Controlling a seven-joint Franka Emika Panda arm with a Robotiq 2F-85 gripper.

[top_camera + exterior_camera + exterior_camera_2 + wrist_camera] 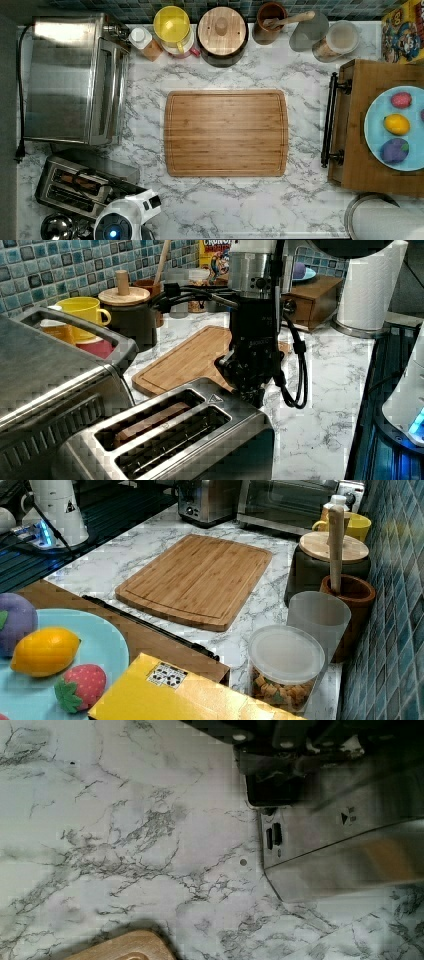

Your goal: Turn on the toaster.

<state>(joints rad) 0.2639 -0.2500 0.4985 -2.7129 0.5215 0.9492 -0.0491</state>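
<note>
The toaster (170, 432) is sitting at the near corner of the marble surface (225, 200), in the top view's lower left, just below the big toaster oven (75, 80). A slice of bread is showing in one of its two slots in the left view. The gripper (255, 390) is hanging straight down at the toaster's end, its black body right against the steel edge, cables looping off beside it. Its fingers are all but closed, down at the toaster's corner. In the wrist view the toaster's brushed top, with a small triangle mark, is lying just beside the dark gripper parts, marble beneath. The cutting board (226, 132) is lying bare in the middle of the surface, well apart from the toaster. Along the tiled wall a yellow mug (172, 25) and a wooden-lidded jar (222, 30) are standing side by side.
</note>
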